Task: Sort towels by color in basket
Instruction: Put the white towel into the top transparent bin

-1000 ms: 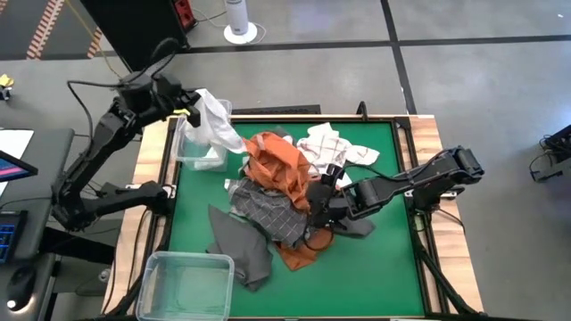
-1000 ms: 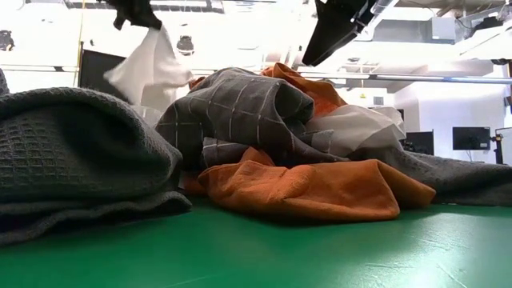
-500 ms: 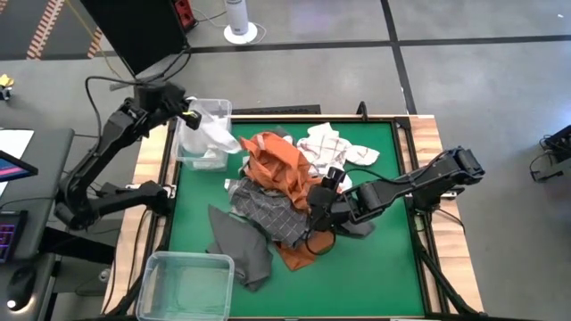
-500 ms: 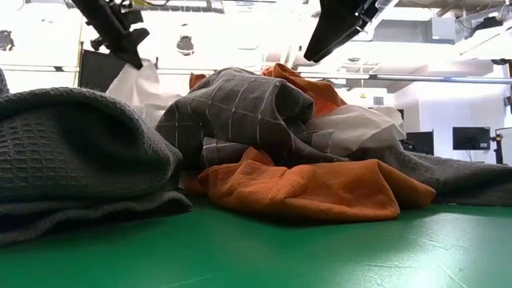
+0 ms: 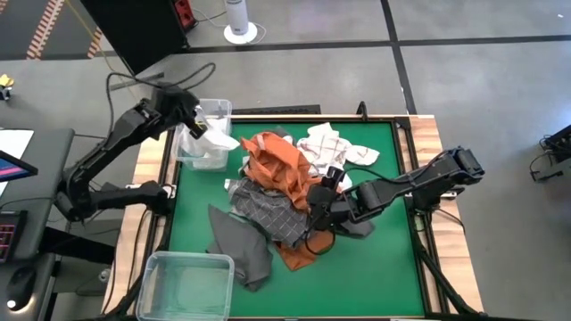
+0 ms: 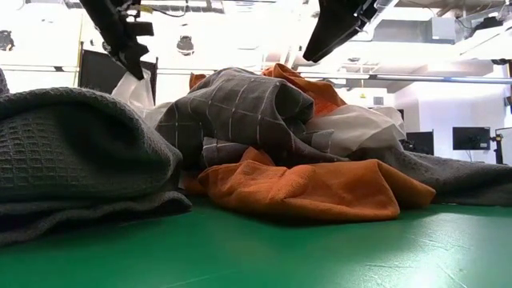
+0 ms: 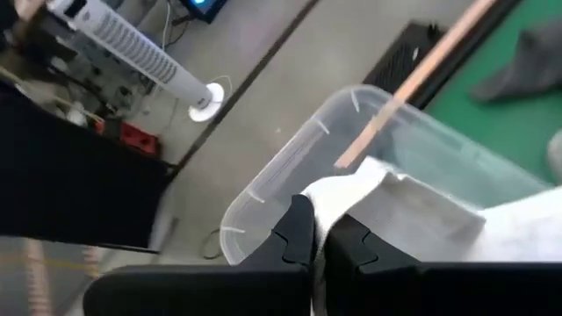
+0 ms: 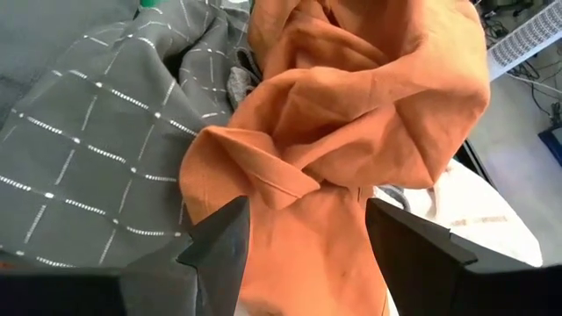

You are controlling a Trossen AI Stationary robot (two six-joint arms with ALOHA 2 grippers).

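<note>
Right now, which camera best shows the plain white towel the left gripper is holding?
The left wrist view: the plain white towel sits pinched in the shut left gripper over the clear plastic bin. The high view shows it small; the low view mostly hides it; the right wrist view misses it.

Green table (image 6: 264, 256) in foreground. Grey waffle towel (image 6: 72, 152) lay heaped at left. Centre pile: grey checked towel (image 6: 240, 112) on top, orange towel (image 6: 304, 188) spread beneath, pale cloth (image 6: 352, 128) between them, possibly white towel. Left gripper (image 6: 128, 50) hung upper left, pinching white towel (image 6: 136, 90). Right arm (image 6: 340, 28) hung above pile, fingers visible.
</note>
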